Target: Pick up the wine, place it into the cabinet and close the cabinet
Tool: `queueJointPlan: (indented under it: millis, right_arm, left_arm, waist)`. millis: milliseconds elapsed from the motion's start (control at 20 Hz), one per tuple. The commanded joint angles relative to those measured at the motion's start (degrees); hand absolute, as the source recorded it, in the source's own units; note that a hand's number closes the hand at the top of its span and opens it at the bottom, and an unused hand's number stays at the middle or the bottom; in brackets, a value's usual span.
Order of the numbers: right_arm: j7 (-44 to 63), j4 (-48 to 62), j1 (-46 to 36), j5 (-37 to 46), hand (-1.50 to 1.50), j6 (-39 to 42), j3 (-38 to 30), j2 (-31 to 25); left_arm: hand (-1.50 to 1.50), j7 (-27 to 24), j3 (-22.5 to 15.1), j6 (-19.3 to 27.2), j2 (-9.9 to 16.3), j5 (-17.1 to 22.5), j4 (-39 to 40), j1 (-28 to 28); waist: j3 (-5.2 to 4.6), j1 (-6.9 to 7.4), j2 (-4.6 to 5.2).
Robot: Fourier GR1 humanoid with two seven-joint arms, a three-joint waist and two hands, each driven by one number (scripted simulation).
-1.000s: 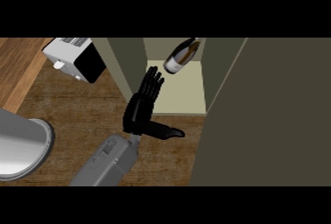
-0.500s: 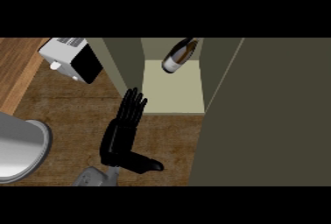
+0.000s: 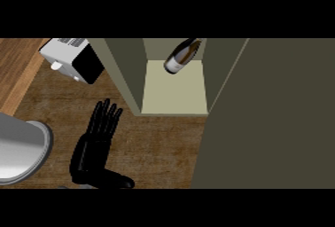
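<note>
Wine [image 3: 182,56] lies inside the cabinet [image 3: 175,93], toward the far part of its pale shelf, so the picking up and placing look done as far as the view shows. The bottle seems tilted or on its side rather than plainly upright: its long axis runs slantwise, with the broad pale base toward the near left and the dark neck pointing to the far right, up toward the far edge of the view; whether it leans on the back wall cannot be told. What is left, by my reading, is closing the cabinet. The cabinet door [image 3: 268,115] stands open at the right, a large dark panel reaching from the far edge down to the near edge of the view, and the opening is uncovered. One robot hand [image 3: 96,142] shows over the wooden bench [image 3: 163,146], near and to the left of the cabinet, well apart from the bottle; it holds nothing, its fingers straight and pointing away toward the far side, the thumb stuck out to the right near the lower edge. Which arm it belongs to is not certain from this view; it seems the left one, and no second robot hand is visible. A white toaster [image 3: 71,57] sits at the far left, and a grey metal cylinder [image 3: 20,150] at the near left edge.
</note>
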Motion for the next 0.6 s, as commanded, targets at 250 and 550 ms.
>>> queueJointPlan:
  millis: [250, 550]
  right_arm:
    - [2.5, -10.3, 0.5, -2.3, 1.5, 8.0, 8.8, -3.4]
    - [6.0, -11.7, -2.5, 0.9, 1.5, 6.2, 12.1, 0.4]
  left_arm:
    - [-1.5, -1.5, 8.6, -5.6, 7.0, 3.2, -0.5, 3.4]
    - [-1.5, 1.9, 14.2, -10.7, 13.2, 8.2, -3.9, 6.1]
  waist:
    - [-0.02, -0.39, 0.13]
    - [-0.1, -0.12, 0.02]
